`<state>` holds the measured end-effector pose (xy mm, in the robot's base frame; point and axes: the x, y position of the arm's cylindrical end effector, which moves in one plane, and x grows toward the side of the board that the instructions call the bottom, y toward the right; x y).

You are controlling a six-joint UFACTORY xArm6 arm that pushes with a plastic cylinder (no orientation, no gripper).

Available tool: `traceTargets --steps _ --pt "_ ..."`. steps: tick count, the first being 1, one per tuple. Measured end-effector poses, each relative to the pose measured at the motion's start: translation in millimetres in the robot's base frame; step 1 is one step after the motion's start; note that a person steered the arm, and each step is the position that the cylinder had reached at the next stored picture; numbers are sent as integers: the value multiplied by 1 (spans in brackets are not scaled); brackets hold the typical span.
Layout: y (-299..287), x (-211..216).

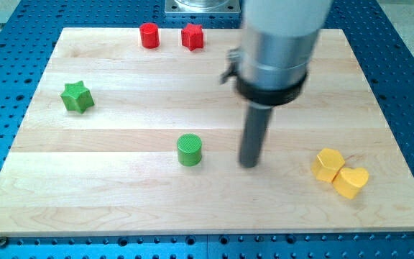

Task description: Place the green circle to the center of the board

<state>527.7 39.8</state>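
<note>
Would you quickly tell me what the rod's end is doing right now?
My tip: no gripper, holding nothing; on the board, to the view's right of the green circle, apart from it.

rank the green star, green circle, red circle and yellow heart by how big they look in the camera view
1. yellow heart
2. green star and green circle, too alike to separate
3. red circle
The heart lies nearest the view's bottom and the red circle near the top, so camera distance may account for this.
</note>
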Motion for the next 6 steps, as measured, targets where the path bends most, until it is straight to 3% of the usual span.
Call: traceTargets --steps 1,2,3,4,5,6 --pt "-89 10" --pt "-138 -18" --pt "-78 -18" --pt "-61 -15" --pt "-49 -67" --pt "-1 -65"
